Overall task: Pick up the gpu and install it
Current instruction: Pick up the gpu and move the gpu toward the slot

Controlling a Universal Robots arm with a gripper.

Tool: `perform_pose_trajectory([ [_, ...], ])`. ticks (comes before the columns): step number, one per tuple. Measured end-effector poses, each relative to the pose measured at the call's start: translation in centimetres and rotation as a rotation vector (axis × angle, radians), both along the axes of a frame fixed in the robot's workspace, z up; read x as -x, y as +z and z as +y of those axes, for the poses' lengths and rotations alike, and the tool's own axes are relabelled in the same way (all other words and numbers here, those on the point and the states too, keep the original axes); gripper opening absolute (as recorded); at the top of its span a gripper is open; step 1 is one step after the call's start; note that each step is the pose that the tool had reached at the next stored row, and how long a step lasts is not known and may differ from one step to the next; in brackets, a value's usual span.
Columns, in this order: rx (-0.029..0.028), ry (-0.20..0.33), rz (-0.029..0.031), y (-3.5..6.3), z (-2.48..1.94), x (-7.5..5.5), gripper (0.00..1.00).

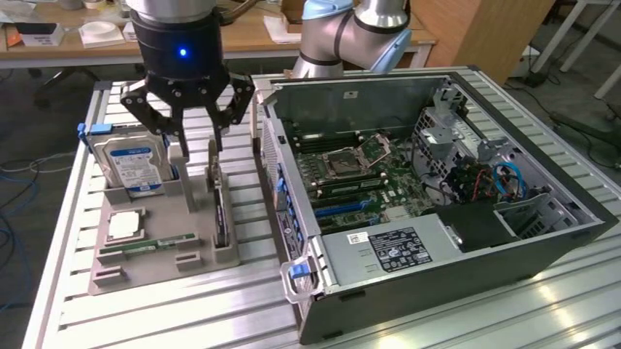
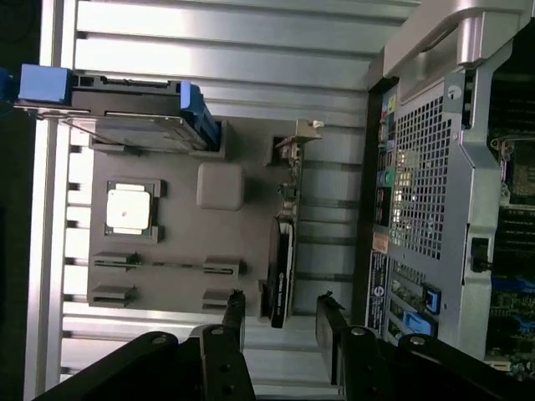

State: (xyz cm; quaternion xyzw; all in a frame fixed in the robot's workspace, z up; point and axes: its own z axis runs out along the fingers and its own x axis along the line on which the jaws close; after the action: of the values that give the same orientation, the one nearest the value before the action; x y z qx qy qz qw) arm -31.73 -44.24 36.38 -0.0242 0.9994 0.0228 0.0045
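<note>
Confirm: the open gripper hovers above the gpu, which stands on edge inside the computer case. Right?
No. The exterior view shows the gpu standing on edge in the grey holder tray beside the computer case, not inside it. The open gripper does hover above it.

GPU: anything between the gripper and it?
Nothing visible. The open gripper hangs above the gpu, standing on edge in its grey tray; the hard drive stands apart, toward the exterior view's left.
</note>
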Motion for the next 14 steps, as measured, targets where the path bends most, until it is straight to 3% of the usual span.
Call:
perform_pose_trajectory([
  [8,-0.0002,0.000,-0.0001,-1.47,-1.13,0.0,0.47],
  [14,0.0001,0.000,0.0001,-2.52,-1.27,-0.5,0.47],
])
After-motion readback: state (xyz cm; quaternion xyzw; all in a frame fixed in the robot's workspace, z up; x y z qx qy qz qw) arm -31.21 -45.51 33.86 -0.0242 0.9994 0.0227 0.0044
